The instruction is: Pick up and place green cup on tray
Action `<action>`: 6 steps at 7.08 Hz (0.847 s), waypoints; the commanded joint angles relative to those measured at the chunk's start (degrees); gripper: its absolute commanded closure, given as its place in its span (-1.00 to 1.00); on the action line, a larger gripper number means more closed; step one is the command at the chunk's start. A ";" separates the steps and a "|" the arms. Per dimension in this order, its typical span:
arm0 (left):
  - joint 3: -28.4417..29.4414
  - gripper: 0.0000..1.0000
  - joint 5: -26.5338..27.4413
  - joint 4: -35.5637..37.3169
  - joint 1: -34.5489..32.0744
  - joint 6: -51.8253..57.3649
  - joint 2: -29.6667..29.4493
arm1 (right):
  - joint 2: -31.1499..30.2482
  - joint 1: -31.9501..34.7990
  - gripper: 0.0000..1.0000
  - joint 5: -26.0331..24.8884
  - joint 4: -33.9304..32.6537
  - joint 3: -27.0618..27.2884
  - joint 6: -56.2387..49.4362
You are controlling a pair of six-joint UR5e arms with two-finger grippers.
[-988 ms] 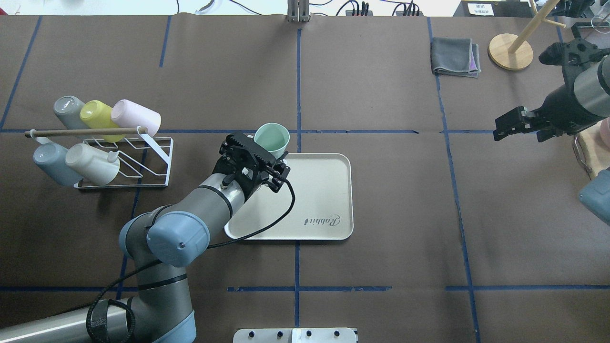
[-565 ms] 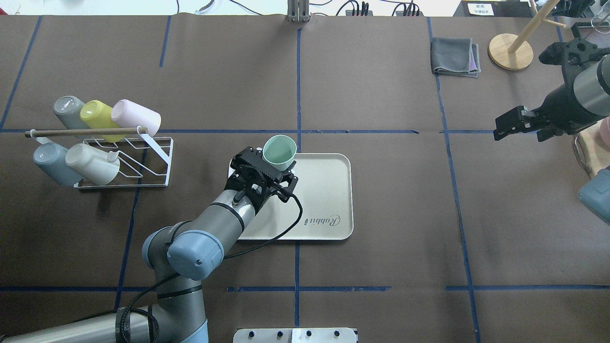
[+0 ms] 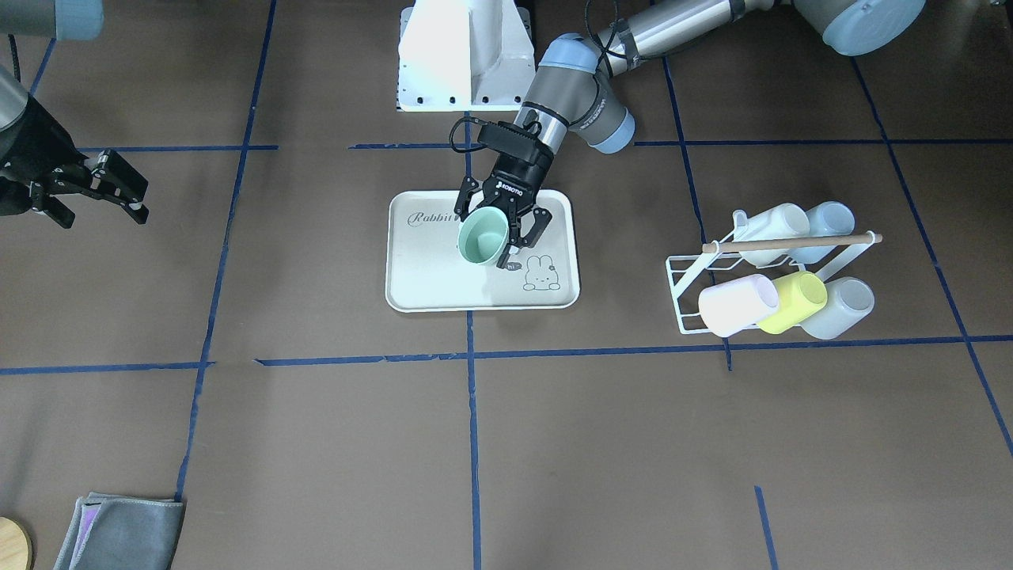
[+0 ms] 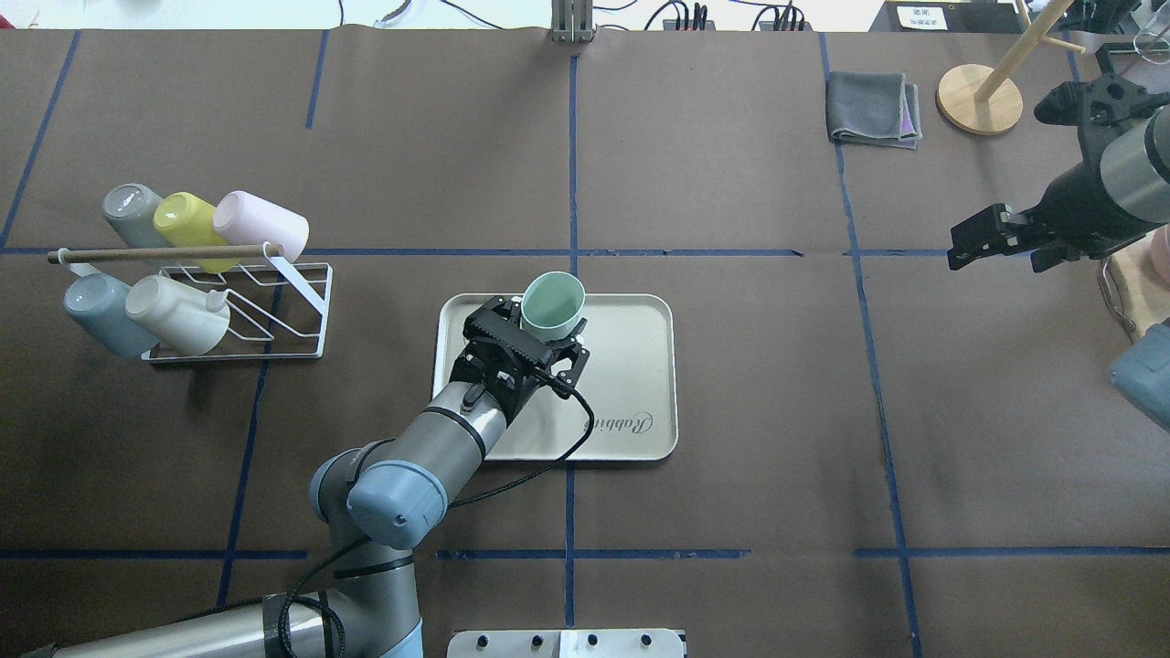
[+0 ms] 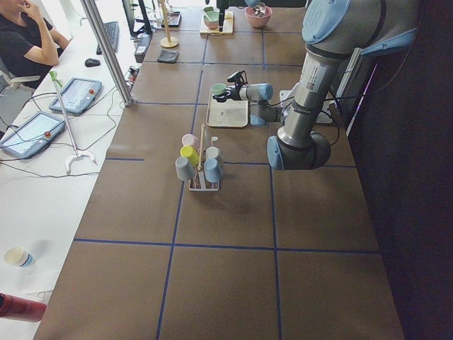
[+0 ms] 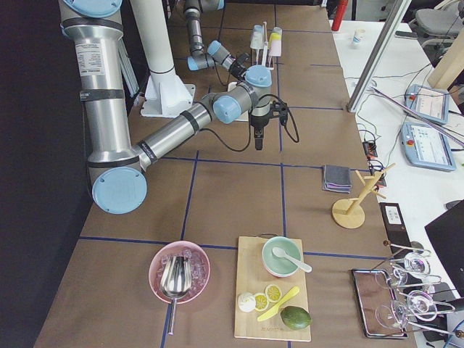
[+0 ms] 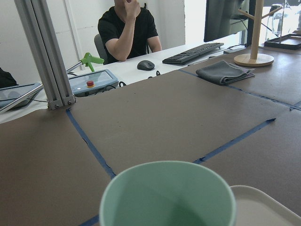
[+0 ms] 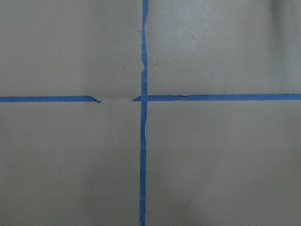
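Observation:
The green cup [image 4: 552, 304] is pale mint, mouth up and slightly tilted. It is held in my left gripper [image 4: 548, 318], whose fingers are shut on its sides. The cup hangs over the far middle part of the cream tray [image 4: 631, 366], just above its surface. In the front-facing view the cup [image 3: 483, 240] and the left gripper [image 3: 488, 234] are over the tray [image 3: 427, 277], between the "Rabbit" script and the bunny drawing. The left wrist view shows the cup's rim [image 7: 167, 193] close below. My right gripper [image 4: 1001, 251] is open and empty, far to the right above the bare table.
A white wire rack [image 4: 274, 302] with several cups lying on it stands left of the tray. A folded grey cloth [image 4: 873, 108] and a wooden stand [image 4: 978, 99] are at the far right. A cutting board [image 6: 272, 297] and a pink bowl [image 6: 179, 272] lie at the right end.
My left arm has carried the green cup rightward and nearer to me, from beyond the tray's far left corner to over the tray. The right arm has not moved.

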 commanded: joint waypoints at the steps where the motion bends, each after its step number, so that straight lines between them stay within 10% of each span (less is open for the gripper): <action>1: 2.26 0.42 0.48 -1.02 0.24 0.00 -1.14 | -0.01 0.00 -1.00 -0.04 -0.03 -0.03 0.04; 6: 3.14 -0.14 0.48 -0.85 0.51 0.09 -1.50 | -0.01 0.00 -1.00 -0.04 0.06 -0.47 0.04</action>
